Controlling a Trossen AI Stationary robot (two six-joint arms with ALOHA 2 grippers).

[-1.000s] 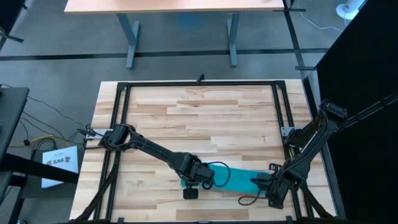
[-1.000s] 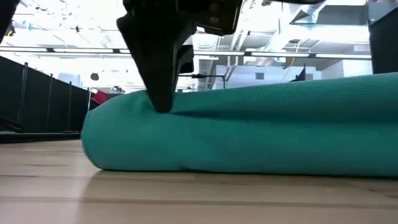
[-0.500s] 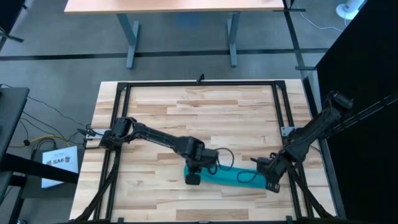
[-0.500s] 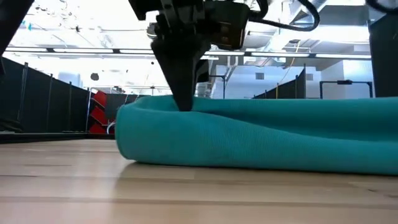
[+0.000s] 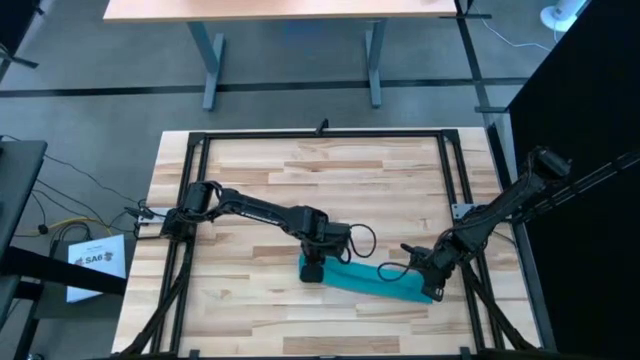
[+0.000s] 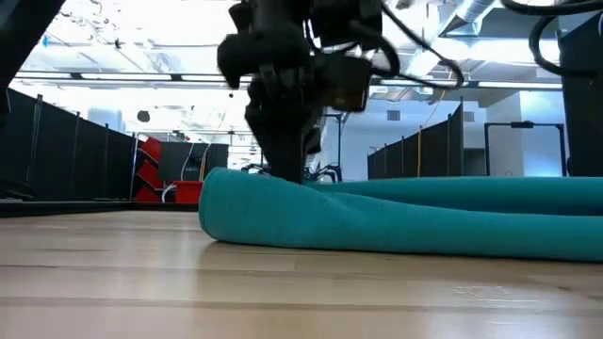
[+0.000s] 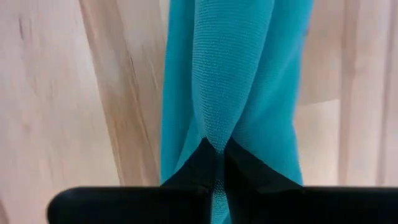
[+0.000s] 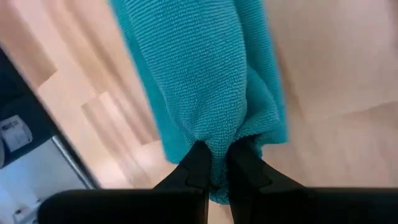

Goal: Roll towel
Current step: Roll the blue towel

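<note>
The left tool (image 5: 312, 268) sits at about 6 o'clock from the middle of the wooden bench (image 5: 330, 175), low over the boards. Its 2 dark fingers (image 7: 205, 168) are clenched on a pinched ridge of the towel (image 5: 366, 281) at the cloth's left end. The low view shows this tool (image 6: 287, 174) coming down from above onto the towel (image 6: 396, 217), which lies there as a long, low teal roll flat on the bench (image 6: 188, 292).

From the left tool the roll runs as a narrow band toward 4 o'clock, slightly slanted, to the right tool (image 5: 432, 290) near the bench's right rail. That tool's fingers (image 8: 199, 165) are likewise clenched on a fold at the towel's (image 8: 199, 81) right end.
</note>
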